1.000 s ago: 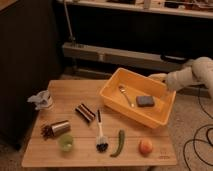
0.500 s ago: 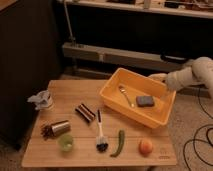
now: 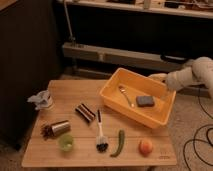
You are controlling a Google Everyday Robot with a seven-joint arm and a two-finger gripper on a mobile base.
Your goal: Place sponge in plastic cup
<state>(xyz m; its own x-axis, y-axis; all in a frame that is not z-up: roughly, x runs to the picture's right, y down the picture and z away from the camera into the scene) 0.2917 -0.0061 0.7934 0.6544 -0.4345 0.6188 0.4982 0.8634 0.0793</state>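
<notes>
In the one camera view we see the gripper (image 3: 157, 77) at the far right rim of the yellow bin (image 3: 134, 113), pale against the dark background. It seems to touch or hang just over that rim. We cannot tell whether it is open or closed, and we see nothing held in it.

The arm (image 3: 191, 78) comes in from the right edge. Its thick white forearm slopes down and to the left toward the bin, and the gripper is its leftmost part.

The sponge (image 3: 145, 101), dark grey, lies flat on the bin floor toward the right, near the gripper but apart from it. A spoon (image 3: 125, 94) lies left of it in the same bin.

The bin sits on the right far part of the wooden table (image 3: 50, 155). The green cup (image 3: 66, 143) stands upright near the table's near left corner, well apart from the sponge. Just beyond the cup a metal can (image 3: 59, 127) lies on its side. A brush (image 3: 101, 135), a green pepper (image 3: 120, 143) and an orange fruit (image 3: 146, 146) lie along the near edge, to the right of the cup.
</notes>
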